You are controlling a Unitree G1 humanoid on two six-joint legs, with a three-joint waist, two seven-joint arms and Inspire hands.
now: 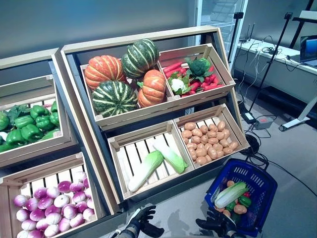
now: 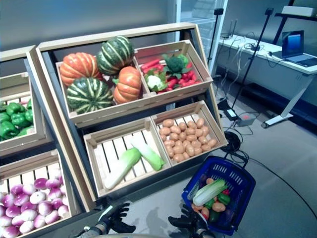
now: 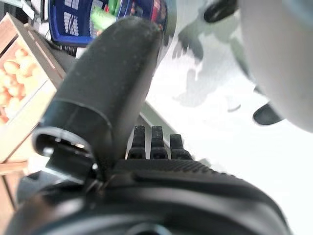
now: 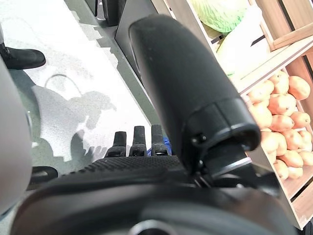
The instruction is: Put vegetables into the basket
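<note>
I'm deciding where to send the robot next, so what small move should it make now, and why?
Probably raise the left hand toward the cabbage in the lower middle crate. Both hands hang low and hold nothing, the right hand beside the blue basket, which already holds vegetables. That cabbage lies nearest the left hand.

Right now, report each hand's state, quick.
Left hand: open, fingers relaxed, holding nothing, low in front of the crates.
Right hand: open, holding nothing, beside the blue basket.

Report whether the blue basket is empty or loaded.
Loaded: the blue basket holds a napa cabbage and smaller vegetables beneath it.
</note>
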